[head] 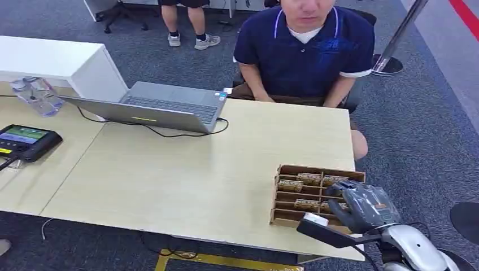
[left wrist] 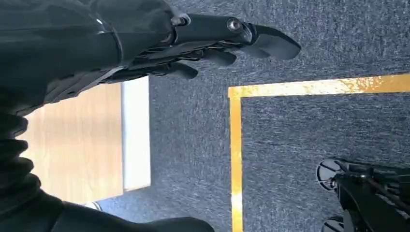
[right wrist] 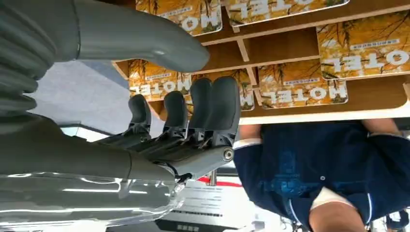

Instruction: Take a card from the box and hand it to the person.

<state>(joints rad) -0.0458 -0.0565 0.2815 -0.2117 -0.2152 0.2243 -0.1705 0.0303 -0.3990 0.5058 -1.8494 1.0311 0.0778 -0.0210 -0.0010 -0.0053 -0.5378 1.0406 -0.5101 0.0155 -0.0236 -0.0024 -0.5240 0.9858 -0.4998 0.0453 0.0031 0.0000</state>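
Note:
A brown cardboard box point(head: 281, 195) with slotted rows stands at the table's front right corner and holds several yellow "HOTEL" cards point(head: 290, 185). My right hand point(head: 364, 206) hovers over the box's right side, fingers apart and holding nothing. In the right wrist view its fingers point(right wrist: 193, 121) reach toward the cards point(right wrist: 302, 89), with the thumb spread away from them. The person in a navy polo point(head: 305, 51) sits across the table, also seen in the right wrist view point(right wrist: 309, 164). My left hand point(left wrist: 203, 43) hangs beside the table edge, fingers stretched out and empty.
An open laptop point(head: 158, 107) with a cable lies at the table's back left. A plastic bottle point(head: 36, 96) and a black device point(head: 25, 141) sit on the left desk. Another person point(head: 183, 17) stands behind. Yellow tape point(left wrist: 235, 145) marks the carpet.

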